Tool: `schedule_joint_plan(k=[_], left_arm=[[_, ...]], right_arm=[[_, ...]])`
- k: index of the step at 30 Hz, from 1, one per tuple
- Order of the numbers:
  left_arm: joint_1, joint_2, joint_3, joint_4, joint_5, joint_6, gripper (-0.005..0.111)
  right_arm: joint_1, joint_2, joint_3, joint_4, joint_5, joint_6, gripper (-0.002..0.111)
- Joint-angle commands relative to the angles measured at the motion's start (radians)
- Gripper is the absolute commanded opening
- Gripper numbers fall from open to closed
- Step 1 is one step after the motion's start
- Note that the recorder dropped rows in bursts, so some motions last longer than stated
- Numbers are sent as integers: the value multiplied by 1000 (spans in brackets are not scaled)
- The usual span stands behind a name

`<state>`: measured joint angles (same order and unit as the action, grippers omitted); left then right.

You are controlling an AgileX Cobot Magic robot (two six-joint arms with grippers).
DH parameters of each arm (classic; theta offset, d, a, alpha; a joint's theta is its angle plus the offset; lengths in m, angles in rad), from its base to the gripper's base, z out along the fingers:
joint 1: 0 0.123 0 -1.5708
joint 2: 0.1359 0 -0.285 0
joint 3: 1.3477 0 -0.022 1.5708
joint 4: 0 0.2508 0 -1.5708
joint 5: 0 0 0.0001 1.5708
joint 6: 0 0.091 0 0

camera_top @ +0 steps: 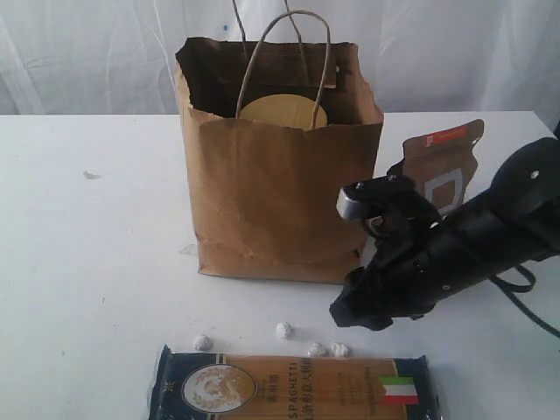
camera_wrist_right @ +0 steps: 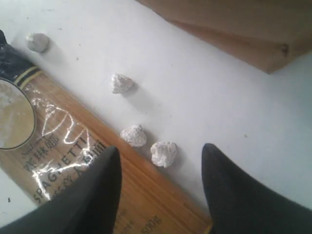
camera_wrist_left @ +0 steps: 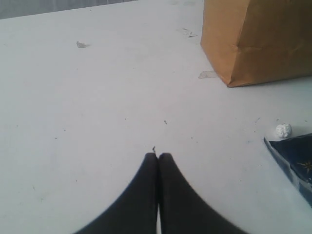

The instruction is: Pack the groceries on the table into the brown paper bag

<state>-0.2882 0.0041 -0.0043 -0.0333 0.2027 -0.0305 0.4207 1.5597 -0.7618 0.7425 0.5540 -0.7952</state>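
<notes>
matt kraft paper bag (camera_top: 271, 192) with creased walls; glossy plastic spaghetti packet (camera_wrist_right: 63, 161); crinkled foil balls (camera_wrist_right: 163, 153); smooth matt white table (camera_top: 87, 262).

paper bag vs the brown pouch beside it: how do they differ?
The brown paper bag is much larger than the brown pouch. Bag is open-topped with loop handles, a tan lid showing inside; pouch has no handles, an orange top strip and a white square. Both brown, upright on the table.
</notes>
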Motion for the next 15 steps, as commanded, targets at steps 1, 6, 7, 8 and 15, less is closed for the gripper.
schedule_joint_plan(k=[1, 6, 7, 8, 15], left_arm=[[-4, -4, 4, 2, 0, 5, 0], [-4, -4, 4, 2, 0, 5, 0], [-4, -4, 4, 2, 0, 5, 0], [-4, -4, 4, 2, 0, 5, 0], [-4, -4, 4, 2, 0, 5, 0]], right_arm=[[48, 77, -8, -12, -49, -16, 48], [61, 134, -10, -35, -85, -10, 48], [61, 143, -10, -37, -91, -10, 48], [61, 147, -10, -37, -93, -12, 47], [61, 198, -19, -51, -88, -12, 44]])
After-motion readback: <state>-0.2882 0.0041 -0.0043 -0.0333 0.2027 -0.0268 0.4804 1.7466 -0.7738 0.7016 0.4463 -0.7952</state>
